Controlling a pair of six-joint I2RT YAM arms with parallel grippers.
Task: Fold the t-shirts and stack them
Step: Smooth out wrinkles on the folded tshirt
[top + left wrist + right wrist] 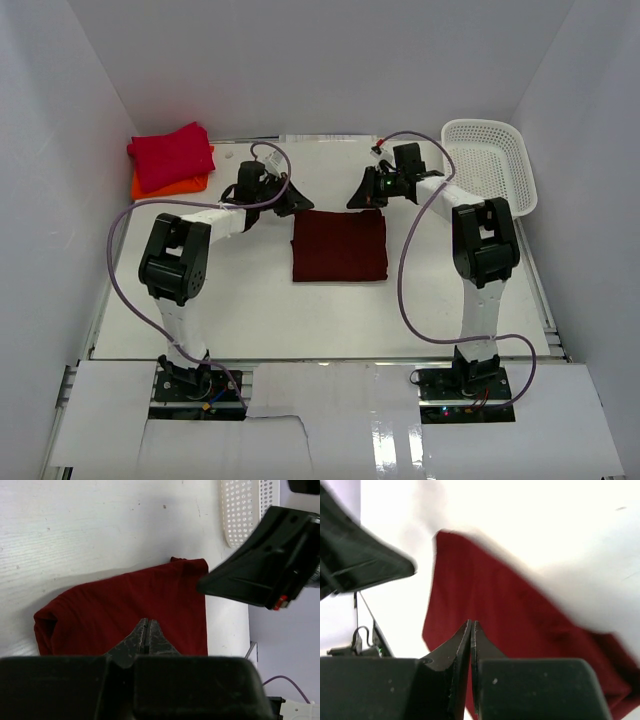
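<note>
Three shirts: maroon shirt (339, 246) just by both gripper tips, red shirt (171, 155) atop orange shirt (172, 186), left of the left gripper (292, 203). One basket (490, 160), right of the right gripper (357, 200). Two grippers.

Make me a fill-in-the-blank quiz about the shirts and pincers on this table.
The bright crimson cloth t-shirt lies on the folded orange cloth t-shirt at the table's far ___ corner.
The left pincer and right pincer are both ___.
The folded cloth t-shirt nearest them is dark ___.
Missing: left; shut; maroon.
</note>
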